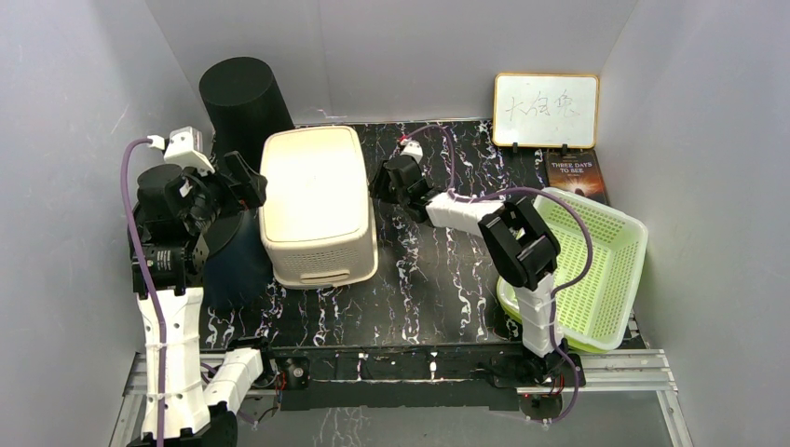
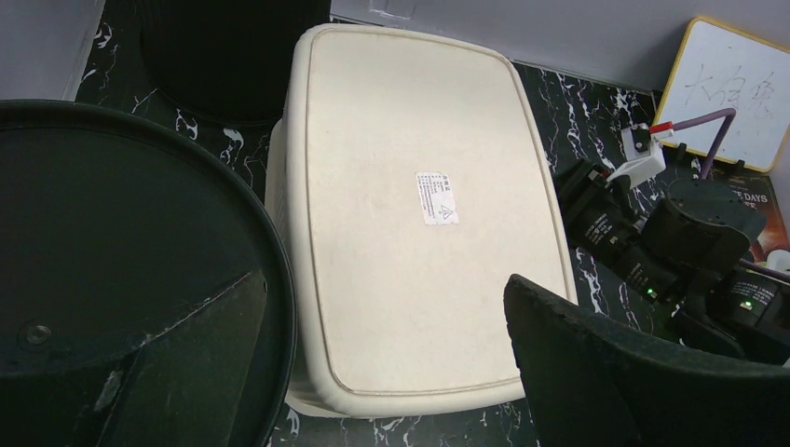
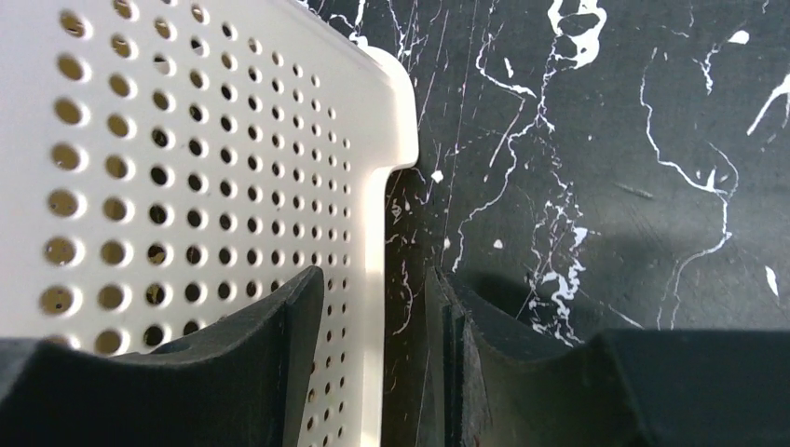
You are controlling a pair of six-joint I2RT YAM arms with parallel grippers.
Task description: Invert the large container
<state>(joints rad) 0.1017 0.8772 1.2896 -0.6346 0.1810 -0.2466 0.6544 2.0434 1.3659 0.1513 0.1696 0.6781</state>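
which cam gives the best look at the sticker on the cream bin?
Left wrist. It looks down on the upturned bin, its sticker near the middle, print too small to read. Top external shows the whole bin, but the sticker can't be made out. Right wrist shows only the perforated side wall and rim.

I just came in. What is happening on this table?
The large cream container stands bottom-up on the table. The right gripper has its jaws beside the container on the right side. The left gripper hangs open at the left side, holding nothing.
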